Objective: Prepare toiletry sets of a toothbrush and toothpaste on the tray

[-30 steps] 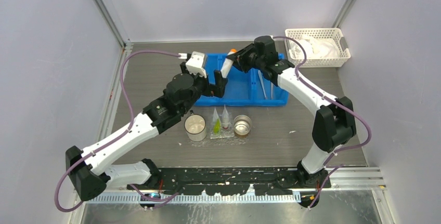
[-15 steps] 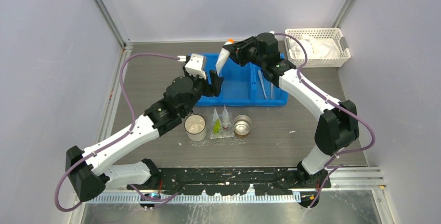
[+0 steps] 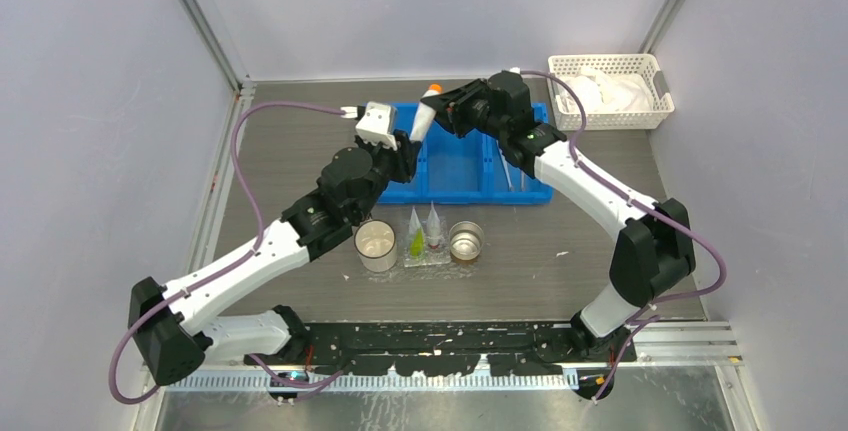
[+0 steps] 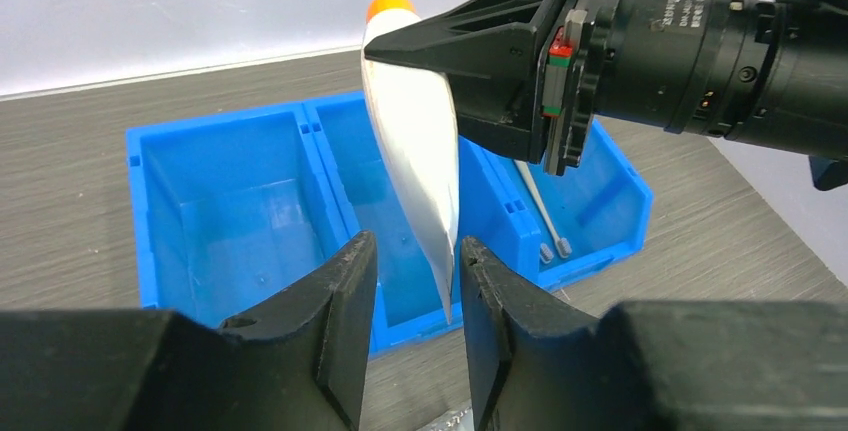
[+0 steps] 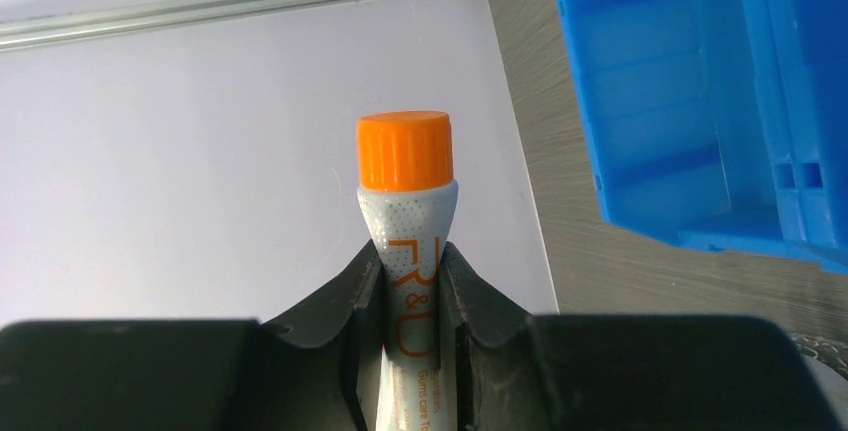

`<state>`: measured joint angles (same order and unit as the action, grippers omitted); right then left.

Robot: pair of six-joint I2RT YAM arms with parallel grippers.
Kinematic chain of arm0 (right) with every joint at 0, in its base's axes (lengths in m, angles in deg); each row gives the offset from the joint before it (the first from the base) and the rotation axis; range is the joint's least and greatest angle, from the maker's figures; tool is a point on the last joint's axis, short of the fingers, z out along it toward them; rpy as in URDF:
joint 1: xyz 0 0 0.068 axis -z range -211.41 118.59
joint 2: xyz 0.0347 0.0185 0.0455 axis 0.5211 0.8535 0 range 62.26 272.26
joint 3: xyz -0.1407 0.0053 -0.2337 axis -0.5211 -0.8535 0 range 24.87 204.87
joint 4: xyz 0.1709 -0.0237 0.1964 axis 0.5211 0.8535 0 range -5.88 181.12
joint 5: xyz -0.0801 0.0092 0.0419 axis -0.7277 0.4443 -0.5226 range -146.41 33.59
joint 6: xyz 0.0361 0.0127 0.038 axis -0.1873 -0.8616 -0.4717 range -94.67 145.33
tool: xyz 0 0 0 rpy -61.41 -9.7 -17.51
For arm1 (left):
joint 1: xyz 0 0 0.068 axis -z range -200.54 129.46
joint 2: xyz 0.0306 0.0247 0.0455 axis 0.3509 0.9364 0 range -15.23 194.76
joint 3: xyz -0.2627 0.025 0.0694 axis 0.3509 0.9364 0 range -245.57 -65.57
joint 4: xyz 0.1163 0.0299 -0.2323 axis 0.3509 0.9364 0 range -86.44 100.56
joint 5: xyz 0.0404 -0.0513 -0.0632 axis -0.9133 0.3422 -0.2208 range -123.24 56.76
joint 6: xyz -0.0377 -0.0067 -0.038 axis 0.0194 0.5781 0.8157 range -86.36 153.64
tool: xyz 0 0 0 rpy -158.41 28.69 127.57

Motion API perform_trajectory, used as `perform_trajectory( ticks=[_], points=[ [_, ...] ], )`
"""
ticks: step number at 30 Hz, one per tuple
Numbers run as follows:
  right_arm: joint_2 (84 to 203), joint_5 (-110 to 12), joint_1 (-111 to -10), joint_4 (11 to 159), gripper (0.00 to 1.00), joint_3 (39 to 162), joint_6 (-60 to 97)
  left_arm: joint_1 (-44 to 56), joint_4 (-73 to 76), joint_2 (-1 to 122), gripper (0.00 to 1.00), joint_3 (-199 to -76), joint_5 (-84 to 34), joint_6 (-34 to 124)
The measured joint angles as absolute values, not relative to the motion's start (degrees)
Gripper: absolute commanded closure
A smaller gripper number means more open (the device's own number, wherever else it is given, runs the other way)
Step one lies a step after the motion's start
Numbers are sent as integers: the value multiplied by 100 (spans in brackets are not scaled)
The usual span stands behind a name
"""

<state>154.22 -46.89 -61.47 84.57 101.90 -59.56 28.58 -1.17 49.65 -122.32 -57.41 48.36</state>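
A white toothpaste tube (image 3: pixel 424 117) with an orange cap hangs over the blue bin (image 3: pixel 455 159), cap up, with my right gripper (image 3: pixel 438 111) shut on its upper part (image 5: pixel 405 213). In the left wrist view the tube's flat tail (image 4: pixel 415 151) dips between the fingers of my left gripper (image 4: pixel 415 251). Those jaws stand apart, and the tail lies close to the right finger (image 4: pixel 490 291). Toothbrushes (image 4: pixel 545 226) lie in the bin's right compartment. The clear tray (image 3: pixel 428 260) holds two small pointed-tip bottles (image 3: pixel 417 235) upright.
Two round metal cups (image 3: pixel 376 244) (image 3: pixel 466 241) flank the tray. A white lattice basket (image 3: pixel 610 89) with wrapped items stands at the back right. The bin's left compartment (image 4: pixel 230 211) shows only its blue floor.
My right gripper has carried the tube left and raised it. My left gripper's jaws have narrowed from wide open and now bracket the tube's tail.
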Motion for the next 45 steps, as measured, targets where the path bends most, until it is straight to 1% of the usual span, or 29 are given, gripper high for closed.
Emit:
perform_trajectory(
  ticks=[2, 3, 4, 5, 6, 7, 11, 14, 15, 17, 19, 20, 23, 24, 26, 28, 29, 30, 31, 36, 42, 45],
  points=[
    [15394, -4682, -6147, 8454, 77, 10190, -5956, 2858, -128, 4998, 63, -12232, -5749, 4836],
    [15380, -4678, -6154, 8448, 77, 10190, -5956, 2858, -132, 5013, 65, -12232, -5756, 4836],
    [15374, -4678, -6160, 8441, 77, 10190, -5956, 2858, -135, 5019, 71, -12232, -5765, 4836],
    [15369, -4678, -6169, 8417, 77, 10190, -5956, 2858, -137, 5028, 84, -12232, -5771, 4834],
    [15369, -4680, -6173, 8408, 77, 10190, -5956, 2858, -145, 5032, 92, -12232, -5778, 4832],
    [15369, -4691, -6184, 8408, 77, 10190, -5958, 2858, -163, 5041, 94, -12232, -5773, 4819],
    [15367, -4713, -6200, 8406, 77, 10190, -5953, 2895, -198, 5070, 93, -12232, -5848, 4823],
    [15363, -4735, -6204, 8391, 77, 10168, -5953, 2898, -196, 5087, 96, -12232, -5874, 4821],
    [15363, -4737, -6204, 8387, 75, 10164, -5953, 2898, -191, 5096, 97, -12239, -5874, 4821],
    [15363, -4752, -6202, 8360, 65, 10138, -5953, 2898, -150, 5124, 98, -12278, -5878, 4823],
    [15361, -4752, -6193, 8325, 61, 10112, -5951, 2898, 115, 5223, 98, -12492, -5896, 4823],
    [15361, -4746, -6189, 8325, 55, 10109, -5940, 2898, 204, 5269, 98, -12582, -5902, 4823],
    [15361, -4619, -6193, 8328, 43, 10114, -5833, 2895, 738, 5489, 98, -13139, -5944, 4819],
    [15361, -4566, -6200, 8330, 35, 10116, -5774, 2895, 939, 5566, 98, -13360, -5972, 4817],
    [15369, -4409, -6206, 8352, 29, 10142, -5671, 2893, 1415, 5732, 98, -13897, -6027, 4810],
    [15396, -4245, -6204, 8378, 15, 10223, -5569, 2893, 1889, 5902, 98, -14433, -6068, 4806],
    [15407, -4193, -6204, 8380, 5, 10251, -5532, 2893, 2150, 6005, 98, -14739, -6082, 4806],
    [15413, -4145, -6204, 8398, 1, 10280, -5455, 2893, 2486, 6125, 98, -15095, -6095, 4808],
    [15413, -4101, -6195, 8457, 1, 10308, -5363, 2893, 2921, 6296, 98, -15598, -6108, 4810],
    [15304, -4107, -6027, 9165, 0, 10411, -4609, 2893, 4099, 6689, 98, -16765, -6101, 4836],
    [14948, -4188, -5655, 9938, 0, 10391, -3890, 2893, 4956, 6873, 98, -17257, -5983, 4860],
    [14622, -4510, -5539, 10411, 0, 10372, -3411, 2893, 5524, 7242, 98, -17816, -5828, 4889]
  ],
)
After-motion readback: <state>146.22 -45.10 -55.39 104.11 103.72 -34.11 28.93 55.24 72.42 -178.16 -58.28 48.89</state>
